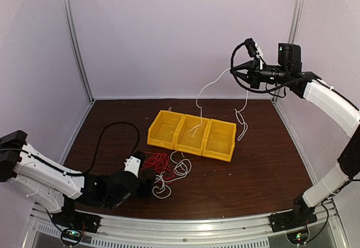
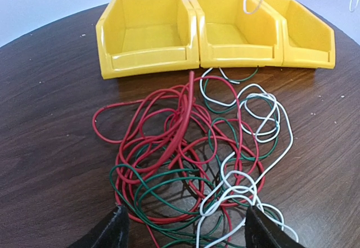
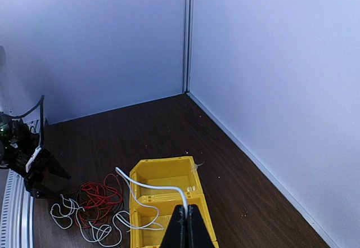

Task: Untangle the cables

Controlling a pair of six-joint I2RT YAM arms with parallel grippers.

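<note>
The tangled clump of thin red, green and white cables lies on the dark wooden tabletop just ahead of the left gripper, with its nearest loops reaching in between the fingers. That gripper stands wide, released, clasping nothing. Beyond the clump sit three yellow plastic bins. High above, the right gripper is clenched on a single long white cable, which hangs below it down to the middle bin.

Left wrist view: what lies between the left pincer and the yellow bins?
Only the tangled cables: red, green and white loops cover the table from the open left pincer nearly to the yellow bins. The left wrist view shows it.
</note>
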